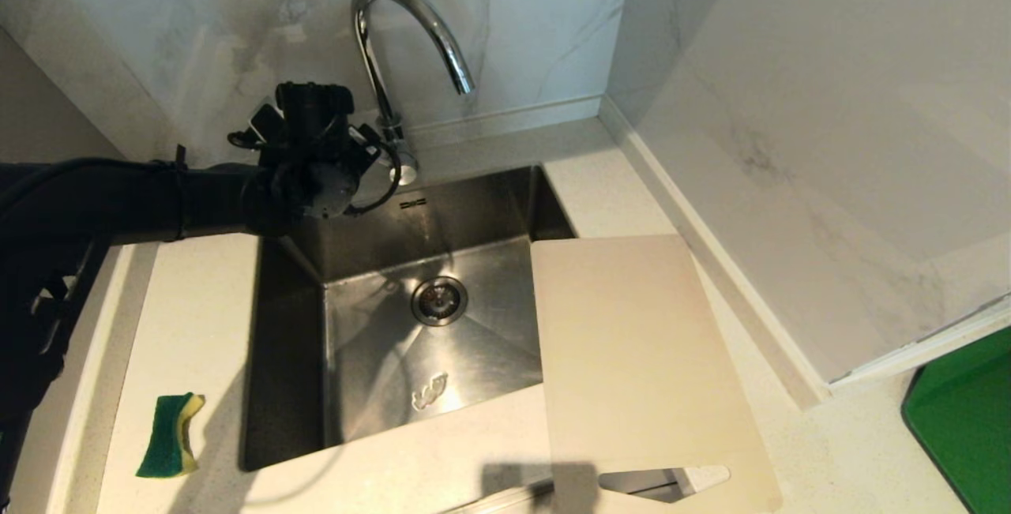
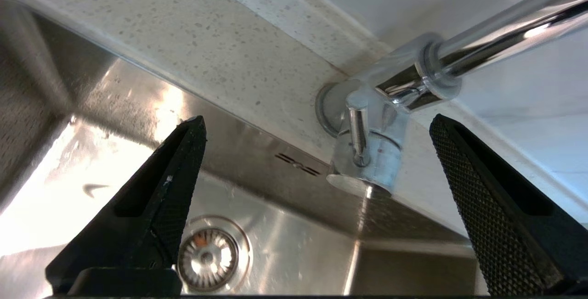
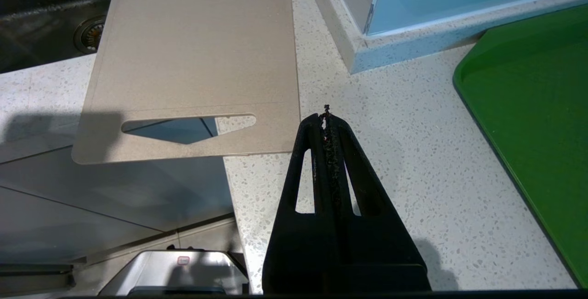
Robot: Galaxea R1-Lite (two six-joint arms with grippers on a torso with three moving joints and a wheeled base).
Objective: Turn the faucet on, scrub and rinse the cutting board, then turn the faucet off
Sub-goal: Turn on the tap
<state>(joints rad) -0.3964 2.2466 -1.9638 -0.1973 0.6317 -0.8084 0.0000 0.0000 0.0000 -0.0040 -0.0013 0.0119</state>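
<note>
We find the faucet (image 1: 395, 64) standing at 12 o'clock of the sink (image 1: 379, 356), on the strip of worktop (image 1: 197, 317) against the marble wall (image 1: 790, 103). Its arched spout reaches over the basin towards 1 o'clock. No water shows at the spout mouth. The small side lever (image 2: 357, 133) sits at the base of the faucet, seen clearly in the left wrist view.

The cutting board (image 1: 632, 356) lies flat at 3 o'clock of the sink, its left edge overhanging the basin and its slot handle (image 3: 188, 126) projecting past the near edge of the worktop.

We note the left gripper (image 2: 317, 124) at 11 o'clock of the sink, just beside the faucet base. Its jaws are spread wide, with the lever and base between them; we see no contact with either. The drain (image 1: 439, 300) lies at the middle of the basin floor.

The right gripper (image 3: 327, 115) hangs over the worktop just beside the handle end of the board, at about 4 o'clock of the sink. Its jaws are pressed together on nothing.

A green and yellow sponge (image 1: 170, 435) lies on the worktop at 8 o'clock of the sink, well apart from both grippers. A green tray (image 1: 964, 411) rests at 4 o'clock, near the corner of the wall.
</note>
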